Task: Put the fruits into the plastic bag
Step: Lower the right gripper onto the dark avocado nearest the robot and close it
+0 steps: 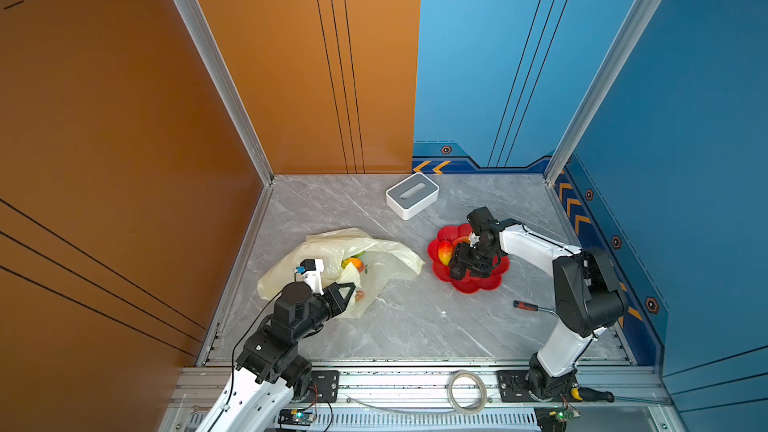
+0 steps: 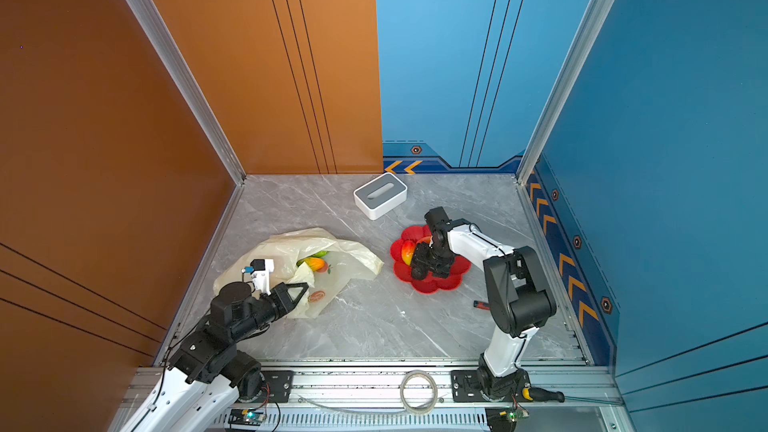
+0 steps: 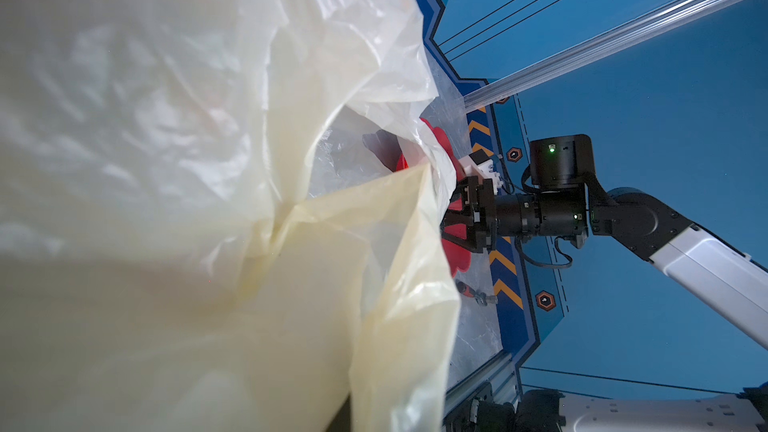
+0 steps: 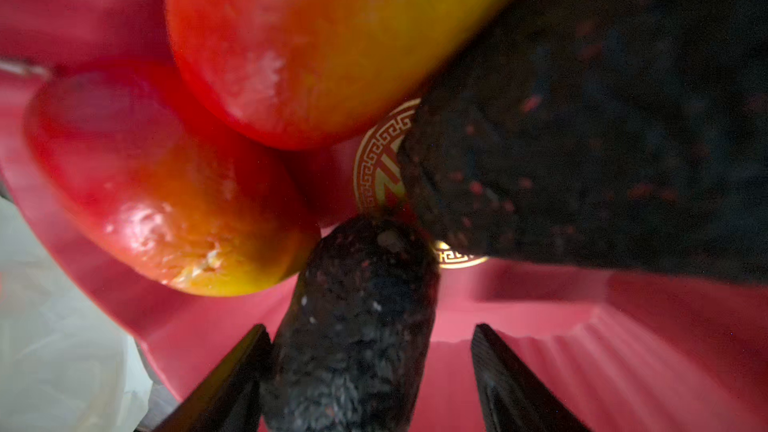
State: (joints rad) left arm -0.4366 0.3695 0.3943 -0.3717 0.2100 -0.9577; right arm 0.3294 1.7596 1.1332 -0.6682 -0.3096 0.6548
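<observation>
The cream plastic bag (image 1: 332,251) lies crumpled at the left, with a mango (image 1: 352,263) and a green fruit (image 1: 360,254) showing in its mouth. My left gripper (image 1: 353,285) is shut on the bag's near edge. In the left wrist view the film (image 3: 208,201) hides its jaws. My right gripper (image 4: 370,328) is open and down in the red flower dish (image 1: 486,280). A dark avocado (image 4: 353,317) stands between its fingers, touching one and clear of the other. Two mangoes (image 4: 166,184) (image 4: 311,35) and another dark avocado (image 4: 602,139) lie beside it.
A white-and-grey box (image 1: 412,195) stands near the back wall. A red-handled screwdriver (image 1: 525,305) lies by the right arm's elbow. A tape roll (image 1: 467,396) and a second screwdriver (image 1: 590,394) rest on the front rail. Walls close three sides.
</observation>
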